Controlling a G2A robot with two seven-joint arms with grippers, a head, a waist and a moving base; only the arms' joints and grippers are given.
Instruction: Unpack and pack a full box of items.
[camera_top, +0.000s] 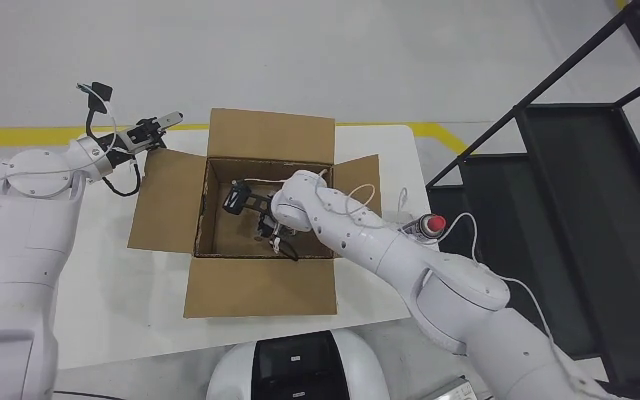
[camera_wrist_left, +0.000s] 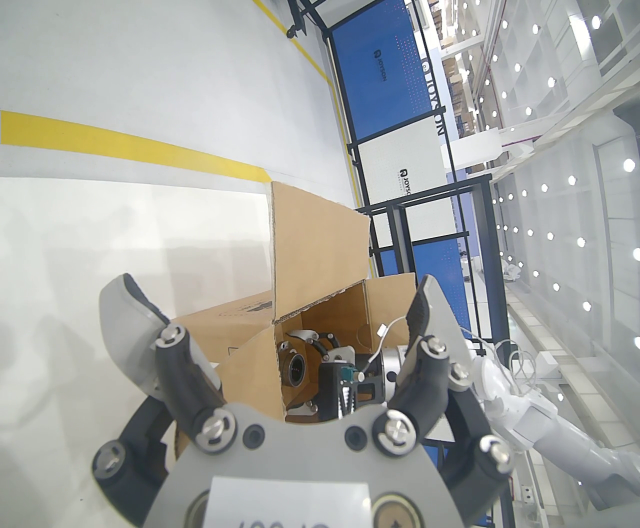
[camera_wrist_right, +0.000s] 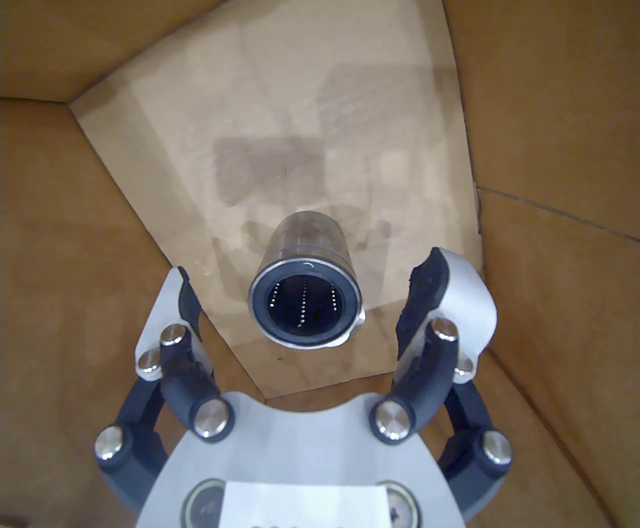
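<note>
An open cardboard box (camera_top: 270, 135) stands on the white table (camera_top: 110, 290) with all its flaps folded outward. My right gripper (camera_top: 272, 235) is down inside it. In the right wrist view a metal cylinder with a dark bore (camera_wrist_right: 307, 240) stands upright on the box floor (camera_wrist_right: 280, 125), its open end facing the camera. The right gripper (camera_wrist_right: 306, 272) is open, its fingers on either side of the cylinder's near end and apart from it. My left gripper (camera_top: 165, 122) hangs open and holds nothing, beyond the box's left flap near the far left corner. The left gripper (camera_wrist_left: 277, 285) faces the box (camera_wrist_left: 315, 240).
A red-topped button (camera_top: 435, 222) sits at the table's right edge, with white cables beside it. A black metal stair frame (camera_top: 560, 170) stands to the right of the table. Bare tabletop lies left of and in front of the box.
</note>
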